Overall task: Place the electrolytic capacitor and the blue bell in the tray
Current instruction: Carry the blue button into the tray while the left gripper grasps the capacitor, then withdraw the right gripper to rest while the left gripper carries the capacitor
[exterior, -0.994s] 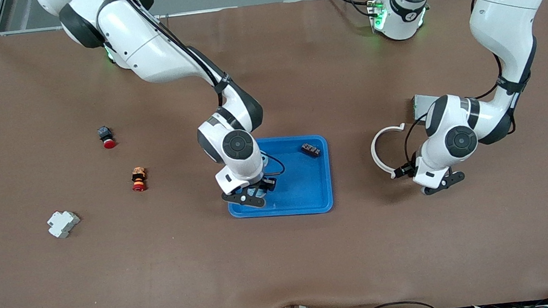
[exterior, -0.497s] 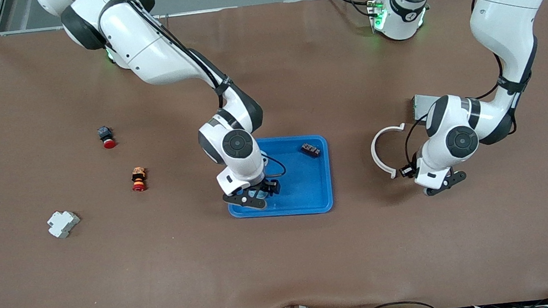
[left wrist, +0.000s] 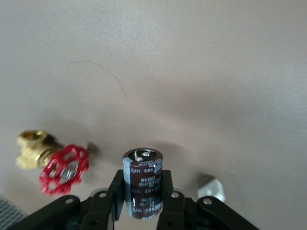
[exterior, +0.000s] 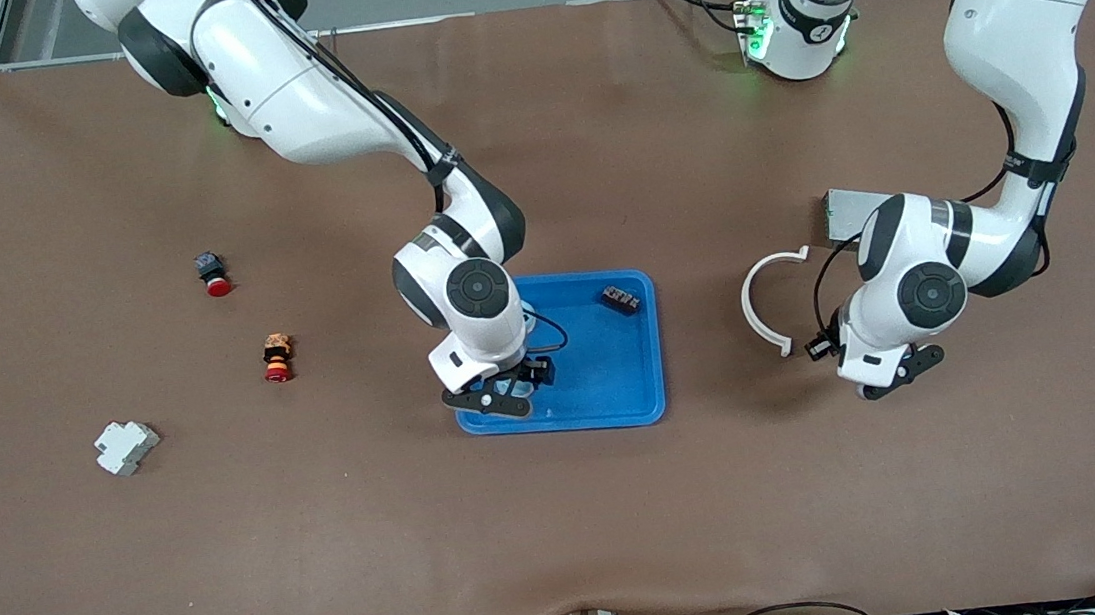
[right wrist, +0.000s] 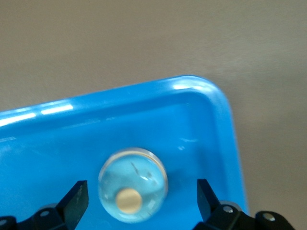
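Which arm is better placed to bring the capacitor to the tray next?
Left. Its tool is shut on the capacitor. The right tool is open over the blue bell, which lies in the tray.

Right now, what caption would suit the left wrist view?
Left gripper shut on a dark capacitor, a red-handled brass valve beside it.

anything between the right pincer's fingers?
Yes: the blue bell, lying loose in the tray between the open right pincer's fingers, untouched. Right wrist view shows it.
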`<move>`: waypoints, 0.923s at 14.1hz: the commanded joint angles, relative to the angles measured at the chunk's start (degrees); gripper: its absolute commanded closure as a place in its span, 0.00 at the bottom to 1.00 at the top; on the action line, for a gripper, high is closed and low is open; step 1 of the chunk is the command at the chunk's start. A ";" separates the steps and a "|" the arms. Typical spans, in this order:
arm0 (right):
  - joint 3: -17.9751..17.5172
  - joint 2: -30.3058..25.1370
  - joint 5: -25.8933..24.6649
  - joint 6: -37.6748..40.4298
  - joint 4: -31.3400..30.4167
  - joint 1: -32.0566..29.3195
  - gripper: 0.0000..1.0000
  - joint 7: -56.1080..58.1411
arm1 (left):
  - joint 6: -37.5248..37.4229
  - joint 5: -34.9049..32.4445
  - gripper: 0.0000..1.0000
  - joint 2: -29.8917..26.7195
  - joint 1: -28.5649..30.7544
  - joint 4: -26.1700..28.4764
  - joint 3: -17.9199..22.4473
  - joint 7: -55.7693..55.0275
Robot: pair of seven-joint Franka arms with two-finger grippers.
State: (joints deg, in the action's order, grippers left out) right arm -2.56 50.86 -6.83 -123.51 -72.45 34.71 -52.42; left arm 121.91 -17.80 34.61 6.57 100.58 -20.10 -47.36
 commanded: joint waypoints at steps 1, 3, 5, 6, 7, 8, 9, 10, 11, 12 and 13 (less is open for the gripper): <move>-0.16 -3.30 -0.55 3.18 -0.50 -1.39 0.00 4.50 | -7.46 -0.57 1.00 0.20 -3.39 -6.35 -0.03 -4.66; -0.16 -4.53 -0.55 5.37 -0.50 -3.15 0.00 8.01 | -10.36 -0.22 1.00 -0.51 -4.19 -8.03 -0.11 -6.51; -0.16 -6.98 -0.64 6.70 -0.68 -5.17 0.00 13.10 | -12.57 2.06 1.00 -0.60 -7.34 -10.92 -0.38 -12.29; -0.16 -7.95 -0.64 7.66 -0.77 -6.14 0.00 15.22 | -13.01 3.72 1.00 -0.51 -8.84 -12.68 -0.38 -15.19; -0.08 -9.10 -0.81 9.67 -0.85 -7.10 0.00 16.89 | -13.02 5.48 1.00 -0.34 -10.07 -14.08 -0.38 -18.26; -0.07 -10.59 -0.90 12.04 -1.03 -8.24 0.00 17.95 | -13.02 7.06 1.00 -0.07 -11.47 -14.97 -0.38 -21.78; -0.16 -11.82 -0.82 13.54 -1.12 -10.17 0.00 19.79 | -12.93 7.69 1.00 0.02 -12.79 -15.93 -0.38 -25.12; -0.16 -13.05 -0.73 14.43 -1.29 -11.67 0.00 21.72 | -12.84 7.70 1.00 0.54 -14.02 -17.42 -0.38 -27.94; -0.16 -14.37 -0.73 14.96 -1.90 -12.73 0.00 23.66 | -12.58 7.87 1.00 1.07 -15.43 -18.74 -0.38 -30.83; -0.16 -15.51 -0.73 14.96 -2.17 -14.22 0.00 24.37 | -11.97 8.31 1.00 1.86 -16.31 -19.63 -0.38 -33.56; -0.25 -16.31 -0.55 15.05 -2.17 -16.23 0.00 25.07 | -10.74 8.57 1.00 2.56 -17.28 -20.94 -0.38 -36.02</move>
State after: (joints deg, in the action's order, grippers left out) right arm -1.65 37.76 -6.85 -108.71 -72.11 21.76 -29.06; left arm 110.85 -10.61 34.93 -9.27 83.58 -20.72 -79.59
